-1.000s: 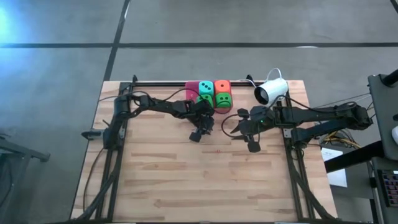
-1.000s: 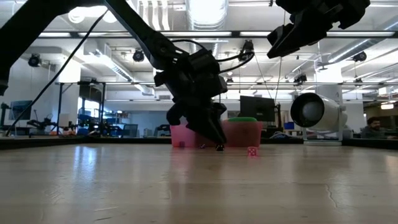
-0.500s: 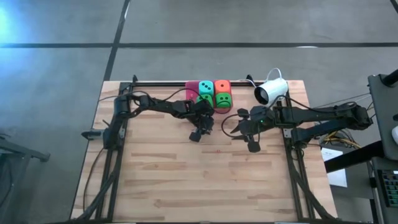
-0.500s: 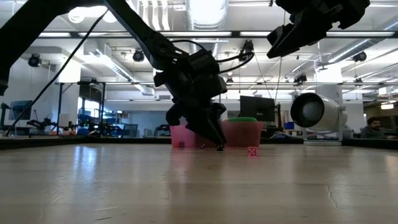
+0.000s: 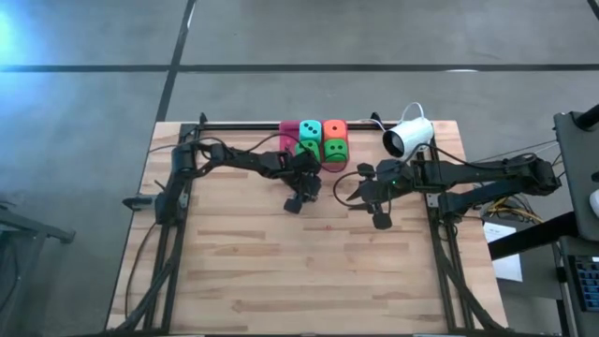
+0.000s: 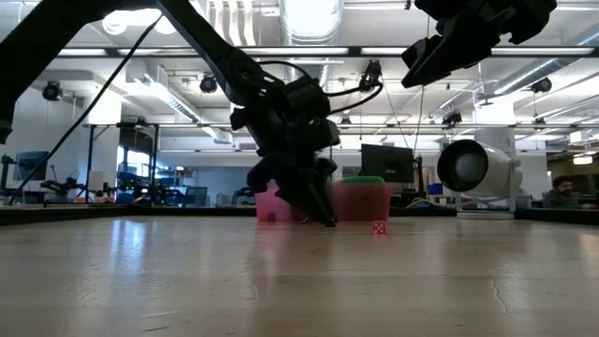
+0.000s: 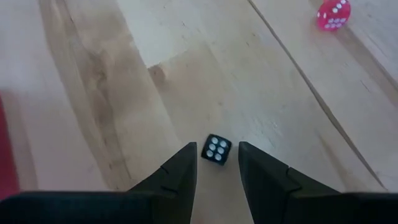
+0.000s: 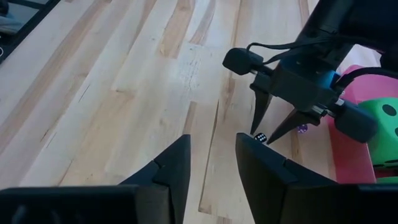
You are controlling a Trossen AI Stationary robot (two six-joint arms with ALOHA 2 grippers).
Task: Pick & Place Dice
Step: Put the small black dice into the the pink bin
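Note:
A tiny black die with white pips lies on the wooden table, six up. My left gripper slants down over it, open, one fingertip on either side, with a sliver of table showing between each finger and the die. A small red die lies farther toward the right edge. At the far edge a teal, an orange and two green cubes sit in a pink tray. My right gripper hangs open and bare above the table.
A white camera stands at the far right of the table. What looks like a tiny purple die lies near the pink tray. The near half of the wooden table is bare boards.

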